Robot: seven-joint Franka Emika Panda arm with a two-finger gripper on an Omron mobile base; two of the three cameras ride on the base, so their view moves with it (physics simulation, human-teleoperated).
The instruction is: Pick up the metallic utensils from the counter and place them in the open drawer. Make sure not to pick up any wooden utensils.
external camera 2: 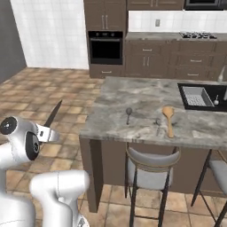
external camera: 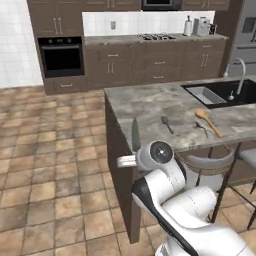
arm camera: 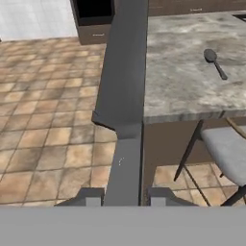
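The hand view looks straight along the knife (arm camera: pixel 124 96): its handle runs up between the two fingertips (arm camera: pixel 91 197) of the claw (arm camera: pixel 124 198), which is closed on it, and the grey blade rises past the counter's edge toward the top of the view. From that camera the metal spoon (arm camera: pixel 215 62) lies on the counter (arm camera: pixel 182 86) to the right of the blade, well apart from the claw, with a stool seat (arm camera: pixel 228 149) below the counter's edge.

The left base view shows what the hand camera does not: the knife (external camera: pixel 135 134) standing nearly upright above the arm's wrist, off the near left corner of the counter (external camera: pixel 145 102). On the stone the metal spoon (external camera: pixel 167 124) lies near the front, the wooden spoon (external camera: pixel 208 121) to its right, and a small thin utensil (external camera: pixel 202 129), too small to tell, between them. A black sink (external camera: pixel 220 95) sits beyond.

In the right base view the knife (external camera 2: pixel 53 114) tilts up over the tiled floor (external camera 2: pixel 44 88), left of the counter (external camera 2: pixel 146 95), with the metal spoon (external camera 2: pixel 128 114) and wooden spoon (external camera 2: pixel 169 119) well apart from it.
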